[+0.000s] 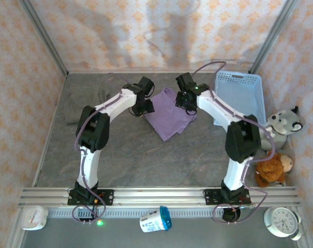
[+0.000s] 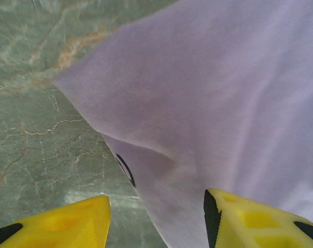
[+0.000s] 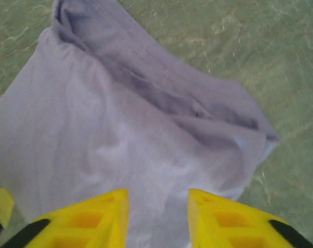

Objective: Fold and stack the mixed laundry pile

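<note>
Grey marbled table spreads under both my arms, walled by patterned paper. Well off to the left of my left claw lies the olive-grey garment, wrinkled and flat, out of either claw's immediate reach. My left claw hangs with its yellow fingers spread wide, and the left edge of the lavender T-shirt runs between them, bare table under the left finger and cloth under the right. From there the shirt spreads rightward and toward my bases, a diamond whose long axis I judge runs from far to near, so the two claws stand at its opposite side corners. My right claw sits over the far right part of the shirt; its fingers stand apart more narrowly, above rumpled cloth. Neither arm is nearer, so the coming fold likely needs both.
</note>
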Robot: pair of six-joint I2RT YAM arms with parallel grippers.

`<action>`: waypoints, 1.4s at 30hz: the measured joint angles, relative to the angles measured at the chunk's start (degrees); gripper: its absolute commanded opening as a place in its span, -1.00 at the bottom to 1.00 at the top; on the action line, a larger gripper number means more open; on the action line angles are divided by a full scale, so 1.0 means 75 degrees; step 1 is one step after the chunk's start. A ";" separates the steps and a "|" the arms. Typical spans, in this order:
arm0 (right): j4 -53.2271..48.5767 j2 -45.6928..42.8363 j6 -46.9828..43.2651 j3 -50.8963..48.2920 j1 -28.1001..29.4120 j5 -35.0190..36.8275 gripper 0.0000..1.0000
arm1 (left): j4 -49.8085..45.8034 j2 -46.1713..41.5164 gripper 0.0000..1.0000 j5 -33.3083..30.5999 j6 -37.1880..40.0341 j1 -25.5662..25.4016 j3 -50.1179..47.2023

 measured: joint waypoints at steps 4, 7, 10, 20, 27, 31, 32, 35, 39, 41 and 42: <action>-0.0259 0.1259 -0.0440 0.0647 -0.0382 -0.0061 0.09 | -0.0198 0.0271 0.11 0.0032 0.0006 0.0000 0.0012; -0.0431 0.1821 -0.0650 0.0717 -0.0624 -0.0297 0.07 | -0.0230 0.0236 0.12 0.0035 0.0006 0.0003 0.0012; -0.0358 0.1766 -0.0676 0.0350 -0.0691 -0.0621 0.03 | -0.0201 0.0119 0.13 0.0055 0.0003 0.0038 -0.0146; 0.0976 -0.0484 0.0603 -0.3212 -0.0312 -0.1961 -0.03 | -0.0175 -0.0749 0.16 0.0055 0.0000 0.0574 -0.0842; 0.0912 -0.1402 0.1166 -0.3564 0.0323 -0.2305 0.07 | -0.0099 -0.0880 -0.07 0.0090 -0.0029 0.0621 -0.1064; 0.0679 -0.1480 0.1020 -0.2661 0.0038 -0.2159 0.04 | -0.0076 -0.0892 -0.33 0.0079 -0.0006 0.0618 -0.1119; 0.0664 -0.1425 0.0950 -0.2375 -0.0047 -0.2110 0.03 | -0.0073 -0.0892 -0.40 0.0070 0.0032 0.0618 -0.1096; 0.0688 -0.0994 0.0699 -0.1536 -0.0221 -0.2017 -0.03 | -0.0108 -0.0860 -0.55 0.0044 0.0128 0.0618 -0.0851; 0.0740 0.0032 0.0370 -0.0644 -0.0239 -0.2028 -0.07 | -0.0085 -0.0833 -0.81 0.0052 0.0192 0.0618 -0.0560; 0.0749 0.0472 0.0227 -0.0460 -0.0224 -0.2063 -0.07 | -0.0032 -0.0851 -1.00 0.0058 0.0187 0.0618 -0.0673; 0.0746 0.0659 0.0154 -0.0408 -0.0207 -0.2081 -0.07 | 0.0029 -0.0903 -1.00 0.0082 0.0210 0.0615 -0.0842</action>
